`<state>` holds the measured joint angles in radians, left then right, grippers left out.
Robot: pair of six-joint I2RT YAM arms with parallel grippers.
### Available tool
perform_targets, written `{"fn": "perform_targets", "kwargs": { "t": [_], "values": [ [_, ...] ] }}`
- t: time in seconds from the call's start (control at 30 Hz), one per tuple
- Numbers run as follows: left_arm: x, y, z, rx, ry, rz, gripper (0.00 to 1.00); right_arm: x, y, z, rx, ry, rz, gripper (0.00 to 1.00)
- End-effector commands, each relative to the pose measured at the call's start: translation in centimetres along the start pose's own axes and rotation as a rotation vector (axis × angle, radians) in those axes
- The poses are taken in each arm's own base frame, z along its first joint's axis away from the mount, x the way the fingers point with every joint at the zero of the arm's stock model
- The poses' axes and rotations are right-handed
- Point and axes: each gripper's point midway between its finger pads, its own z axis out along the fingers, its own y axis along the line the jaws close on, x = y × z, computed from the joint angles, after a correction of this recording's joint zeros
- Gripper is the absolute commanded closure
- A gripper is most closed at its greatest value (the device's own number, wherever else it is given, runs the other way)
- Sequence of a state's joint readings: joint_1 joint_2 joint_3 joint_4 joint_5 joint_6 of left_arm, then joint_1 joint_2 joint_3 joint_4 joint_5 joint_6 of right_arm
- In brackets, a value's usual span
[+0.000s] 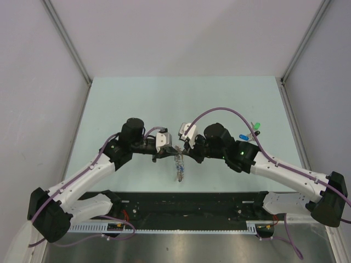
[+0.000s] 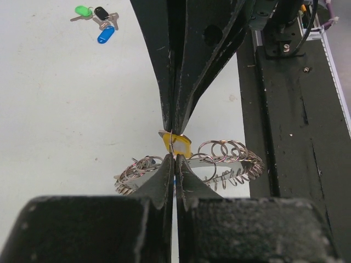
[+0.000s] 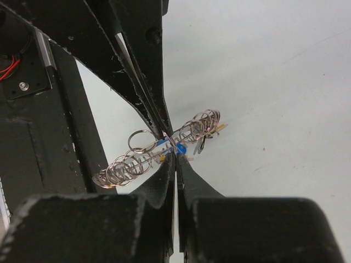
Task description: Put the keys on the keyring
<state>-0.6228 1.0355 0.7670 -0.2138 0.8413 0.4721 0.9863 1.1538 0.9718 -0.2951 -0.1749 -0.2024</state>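
Observation:
The keyring (image 1: pixel 179 166), a doughnut of many small linked metal rings, hangs between my two grippers above the table's middle. It shows in the left wrist view (image 2: pixel 230 159) and in the right wrist view (image 3: pixel 126 164). My left gripper (image 2: pixel 174 157) is shut on the keyring's band. My right gripper (image 3: pixel 175 154) is shut at a yellow-capped key (image 2: pixel 179 144) against the ring. A small blue piece (image 3: pixel 179 148) sits at the right gripper's fingertips. Green (image 2: pixel 83 10), black (image 2: pixel 101 12) and blue (image 2: pixel 106 34) keys lie loose on the table. They also show in the top view (image 1: pixel 253 129), far right.
The black base rail (image 1: pixel 186 200) runs along the near table edge, close under the grippers, and shows in the left wrist view (image 2: pixel 296 109). Grey walls enclose the pale green table (image 1: pixel 137 104) on the left, right and back.

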Motion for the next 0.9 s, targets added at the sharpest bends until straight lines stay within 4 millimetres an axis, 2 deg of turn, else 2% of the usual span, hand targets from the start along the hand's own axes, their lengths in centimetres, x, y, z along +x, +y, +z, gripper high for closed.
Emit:
{"fn": "perform_targets", "kwargs": {
  "t": [0.0, 0.3, 0.53, 0.87],
  "values": [
    [-3.0, -1.0, 0.2, 0.069, -0.076, 0.079, 1.0, -3.4, 0.3, 0.3, -0.018, -0.109, -0.021, 1.0],
    [-3.2, -1.1, 0.2, 0.071, -0.085, 0.084, 1.0, -3.1, 0.4, 0.8, -0.017, -0.096, -0.027, 1.0],
    [-3.3, -0.3, -0.1, 0.005, -0.08, 0.092, 1.0, -2.3, -1.5, -0.1, 0.075, -0.067, 0.028, 1.0],
    [-4.4, -0.8, -0.6, 0.0, -0.136, 0.125, 1.0, -0.3, -3.3, -0.6, 0.109, -0.038, 0.148, 1.0]
  ]
}}
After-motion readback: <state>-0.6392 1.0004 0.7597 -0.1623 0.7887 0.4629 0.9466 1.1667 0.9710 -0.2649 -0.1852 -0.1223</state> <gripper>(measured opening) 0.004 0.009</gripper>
